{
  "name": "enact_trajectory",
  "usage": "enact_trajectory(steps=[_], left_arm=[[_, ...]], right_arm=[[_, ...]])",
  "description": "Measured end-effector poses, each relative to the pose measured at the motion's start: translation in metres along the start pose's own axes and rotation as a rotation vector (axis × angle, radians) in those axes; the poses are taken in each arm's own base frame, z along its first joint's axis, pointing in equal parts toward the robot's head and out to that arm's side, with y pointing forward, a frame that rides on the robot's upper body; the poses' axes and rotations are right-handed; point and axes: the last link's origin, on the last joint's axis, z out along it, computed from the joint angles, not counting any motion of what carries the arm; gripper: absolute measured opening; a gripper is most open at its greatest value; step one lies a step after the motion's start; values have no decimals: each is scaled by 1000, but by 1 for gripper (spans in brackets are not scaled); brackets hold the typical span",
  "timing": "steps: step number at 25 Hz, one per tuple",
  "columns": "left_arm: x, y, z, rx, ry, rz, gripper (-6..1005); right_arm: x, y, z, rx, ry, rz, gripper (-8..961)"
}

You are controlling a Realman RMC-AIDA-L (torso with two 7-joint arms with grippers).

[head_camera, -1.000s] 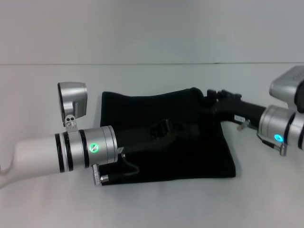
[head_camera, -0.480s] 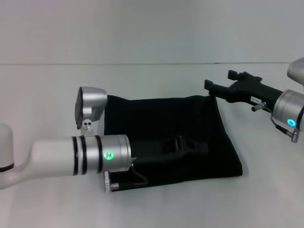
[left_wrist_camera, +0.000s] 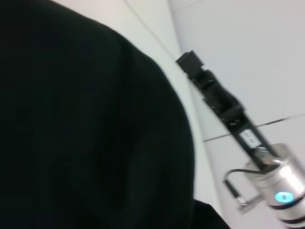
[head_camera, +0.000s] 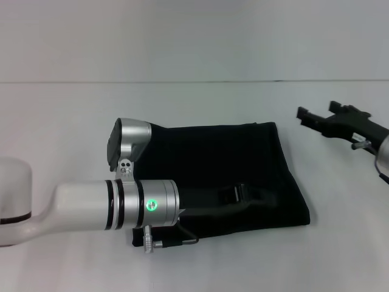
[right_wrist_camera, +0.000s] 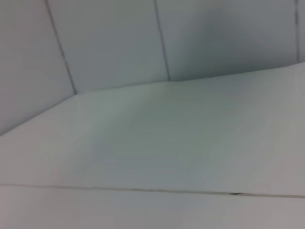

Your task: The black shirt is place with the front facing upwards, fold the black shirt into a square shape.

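The black shirt lies on the white table as a rough, plain black square with a slanted right edge. No print or label shows. My left arm reaches across its front part, and the left gripper lies low on the cloth near the front right. In the left wrist view the black shirt fills most of the picture. My right gripper is open and empty, held above the table to the right of the shirt and apart from it. It also shows in the left wrist view.
The white table runs back to a pale wall. The right wrist view shows only bare table and wall panels. My left arm's wrist camera covers the shirt's back left corner.
My right gripper has let go of the shirt's back right corner and drawn away to the right. My left arm has slid to the right over the shirt. The cloth now lies flatter.
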Motion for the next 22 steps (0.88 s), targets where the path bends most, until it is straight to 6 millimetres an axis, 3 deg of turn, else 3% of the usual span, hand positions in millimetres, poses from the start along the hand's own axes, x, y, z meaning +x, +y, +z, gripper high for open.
enact_trajectory(steps=[2,8,9,12,15,16,17,22], left_arm=[[-1,7,-2,-58,-6,-9,117],[-3,27,-19,-221,-32,34,294],[-3,36,-38,-299,-36,134,323],[-1,33,-60,-305,-32,190,423],[6,20,-92,-246,22,271,528],[11,8,-117,-176,83,337,563],[11,8,-117,-176,83,337,611],[20,-12,-175,-20,255,504,832]], right_arm=[[2,-4,-4,12,-10,34,942],[1,-6,-14,-63,45,225,942],[-2,-5,-16,-95,76,252,942],[-12,-5,-20,-165,159,330,942],[-27,-5,-26,-224,266,403,942],[-37,-5,-28,-253,342,448,942],[-37,-5,-28,-253,342,448,942],[-59,4,-21,-265,526,476,942]])
